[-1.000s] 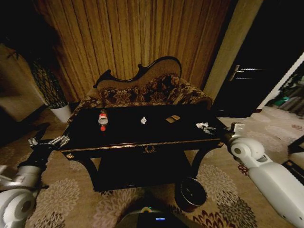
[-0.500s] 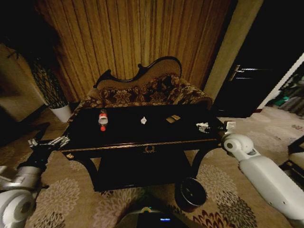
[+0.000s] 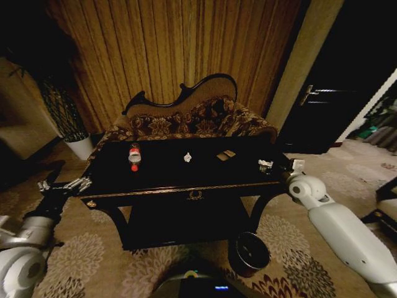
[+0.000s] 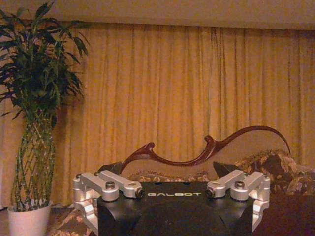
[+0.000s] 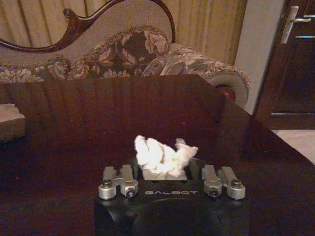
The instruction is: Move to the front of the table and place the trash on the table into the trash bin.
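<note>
The table (image 3: 186, 171) stands broadside before the robot, the floral sofa (image 3: 192, 121) just behind it; the trash bin (image 3: 249, 251) sits on the carpet near the table's front right leg, well below the top. Against a second ago the right arm has slid only a little inward along the table's right end, and the right gripper (image 3: 268, 166) still lies over the top near the right edge; the table, the bin and the litter lie as they did. The left gripper (image 3: 69, 184) hangs just off the table's left front corner, unchanged, its fingers (image 4: 91, 189) spread wide and bearing nothing. In the right wrist view the right gripper (image 5: 167, 172) sits low on the table top with a crumpled white paper (image 5: 165, 156) between its jaws; the paper touches the gripper's front, but whether the jaws press on it I cannot tell. On the table's left part lies the little bottle (image 3: 134, 156), red cap toward the front; near the middle a small white paper bit (image 3: 187, 158); right of that the flat tan scraps (image 3: 226, 154).
</note>
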